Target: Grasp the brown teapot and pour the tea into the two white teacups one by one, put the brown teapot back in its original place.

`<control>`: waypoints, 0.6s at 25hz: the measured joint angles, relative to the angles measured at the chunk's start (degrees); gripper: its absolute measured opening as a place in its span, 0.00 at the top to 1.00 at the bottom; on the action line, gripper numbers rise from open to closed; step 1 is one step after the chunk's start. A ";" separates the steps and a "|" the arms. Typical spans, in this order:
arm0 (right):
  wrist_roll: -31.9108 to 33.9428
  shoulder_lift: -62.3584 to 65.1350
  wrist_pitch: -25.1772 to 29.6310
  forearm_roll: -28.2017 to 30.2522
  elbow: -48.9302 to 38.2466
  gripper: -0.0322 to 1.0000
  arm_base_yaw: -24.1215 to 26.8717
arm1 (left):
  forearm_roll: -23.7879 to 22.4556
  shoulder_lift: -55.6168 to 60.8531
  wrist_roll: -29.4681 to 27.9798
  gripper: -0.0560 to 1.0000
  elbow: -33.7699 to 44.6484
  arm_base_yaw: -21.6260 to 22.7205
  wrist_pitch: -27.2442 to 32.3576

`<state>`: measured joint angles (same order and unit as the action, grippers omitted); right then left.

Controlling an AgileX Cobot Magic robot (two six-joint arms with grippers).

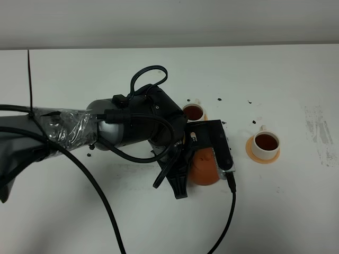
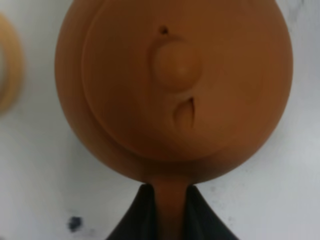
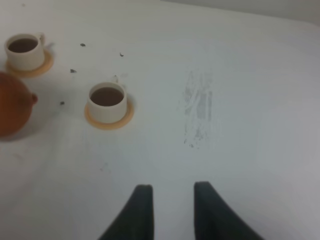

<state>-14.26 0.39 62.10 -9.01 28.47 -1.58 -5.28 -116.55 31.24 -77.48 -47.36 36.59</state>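
Note:
The brown teapot [image 1: 204, 169] sits low near the table's middle, its lid and knob [image 2: 175, 65] filling the left wrist view. My left gripper [image 2: 170, 202] is shut on the teapot's handle, and its arm [image 1: 132, 127] reaches in from the left. Whether the pot rests on the table I cannot tell. The two white teacups stand on orange coasters, one [image 1: 194, 112] just behind the pot, the other [image 1: 266, 142] to its right. Both [image 3: 24, 50] [image 3: 106, 101] hold dark tea. The teapot's original place does not show. My right gripper [image 3: 171, 192] hovers over bare table right of the cups, its fingers a narrow gap apart, holding nothing.
Dark specks [image 1: 219, 99] dot the white table [image 1: 296, 211] behind the cups, and grey scuff marks [image 1: 318, 127] lie at the far right. A black cable [image 1: 229, 217] hangs from the left wrist toward the front edge.

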 joint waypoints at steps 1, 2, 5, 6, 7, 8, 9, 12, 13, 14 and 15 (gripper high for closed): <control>0.00 0.00 0.00 0.00 0.00 0.75 0.00 | 0.00 -0.27 -0.07 0.83 0.05 0.00 0.05; 0.00 0.00 0.00 0.00 0.00 0.75 0.00 | 0.00 -0.27 -0.13 0.83 0.12 0.00 0.05; 0.00 0.00 0.00 0.00 0.00 0.75 0.00 | 0.00 0.01 -0.13 0.83 0.12 0.00 -0.06; 0.00 0.00 0.00 0.00 0.00 0.75 0.00 | 0.00 0.42 -0.13 0.83 0.19 0.00 0.00; 0.00 0.00 0.00 0.00 0.00 0.75 0.00 | 0.00 1.09 -0.13 0.83 0.22 0.05 0.00; 0.00 0.00 0.00 0.00 0.00 0.75 0.00 | -0.05 1.84 -0.13 0.83 0.30 0.18 0.04; 0.00 0.00 0.00 0.00 0.00 0.75 0.00 | -0.05 2.86 -0.13 0.83 0.30 0.30 0.04; 0.00 0.00 0.00 0.00 0.00 0.75 0.00 | -0.05 5.63 -0.18 0.83 0.30 1.54 -0.10; 0.00 0.00 0.00 0.00 0.00 0.75 0.00 | -0.12 6.62 -0.44 0.83 0.30 2.47 -0.17; 0.00 0.00 0.00 0.00 0.00 0.75 0.00 | -0.12 7.30 -0.87 0.83 0.37 3.48 -0.17; 0.00 0.00 0.00 0.00 0.00 0.75 0.00 | -0.12 7.80 -1.44 0.83 0.43 4.34 -0.10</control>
<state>-14.26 0.39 62.10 -9.01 28.47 -1.58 -5.40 -108.75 29.81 -77.05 -43.02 36.48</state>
